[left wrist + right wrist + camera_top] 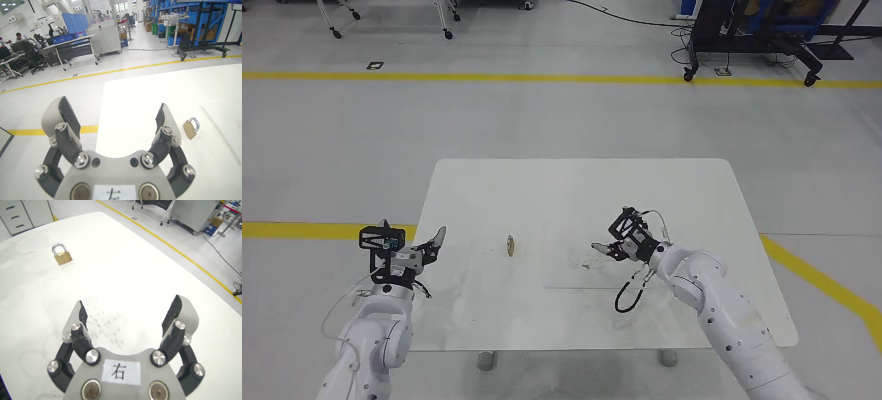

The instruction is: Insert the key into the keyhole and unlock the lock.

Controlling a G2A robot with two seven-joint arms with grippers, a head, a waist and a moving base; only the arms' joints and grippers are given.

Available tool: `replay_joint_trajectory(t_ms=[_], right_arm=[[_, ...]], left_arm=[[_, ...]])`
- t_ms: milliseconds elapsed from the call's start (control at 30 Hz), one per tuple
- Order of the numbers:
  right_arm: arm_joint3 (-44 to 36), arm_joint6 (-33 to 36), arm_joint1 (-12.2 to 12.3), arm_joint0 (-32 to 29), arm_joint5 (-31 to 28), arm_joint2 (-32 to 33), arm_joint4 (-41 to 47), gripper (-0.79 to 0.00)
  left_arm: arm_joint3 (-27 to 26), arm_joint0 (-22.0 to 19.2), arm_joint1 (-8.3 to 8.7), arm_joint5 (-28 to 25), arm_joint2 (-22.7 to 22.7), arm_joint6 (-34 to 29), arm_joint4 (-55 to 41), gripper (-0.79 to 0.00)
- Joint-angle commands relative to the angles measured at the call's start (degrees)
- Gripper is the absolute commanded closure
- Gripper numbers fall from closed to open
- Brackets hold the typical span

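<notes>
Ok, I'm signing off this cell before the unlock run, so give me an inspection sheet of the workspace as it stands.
Surface: white table, faint scuff marks near the right gripper.
Job's things: brass padlock on the table, shackle closed, between the two grippers.
Clutter: nothing seen.
Grippers: left gripper open, empty, at the table's edge; right gripper open, empty, over the table.
Cables: black cable looped at the right arm's wrist.
Surroundings: yellow floor lines, wheeled rack.

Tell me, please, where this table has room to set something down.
The table is bare beyond the padlock and along its near edge. It is tighter between the padlock and the right end effector, and beside the left end effector.
</notes>
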Motion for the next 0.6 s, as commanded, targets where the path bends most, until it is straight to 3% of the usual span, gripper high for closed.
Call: replay_joint_trajectory(t_ms=[0,233,267,333,400,567], right_arm=[[1.27,-0.07,-0.03,1.5,-3.26,-1.36,-1.16,-0.785],[5.95,-1.92,0.29,5.93,-18.49,-4.51,-3.21,-0.785],[6.47,-2.39,0.4,6.42,-20.11,-4.57,-3.54,-0.723],[7.47,-2.22,0.59,7.13,-22.02,-4.8,-4.64,-0.406],[8.3,-0.99,0.59,7.85,-22.72,-5.56,-5.68,-0.36],[9.9,2.81,-0.01,10.13,-24.74,-9.07,-5.72,-0.345]], left_arm=[[0.0,0.0,0.0,0.0,0.0,0.0,0.0,-0.785],[0.0,0.0,0.0,0.0,0.0,0.0,0.0,-0.785],[0.0,0.0,0.0,0.0,0.0,0.0,0.0,-0.785],[0.0,0.0,0.0,0.0,0.0,0.0,0.0,-0.785],[0.0,0.0,0.0,0.0,0.0,0.0,0.0,-0.785],[0.0,0.0,0.0,0.0,0.0,0.0,0.0,-0.785]])
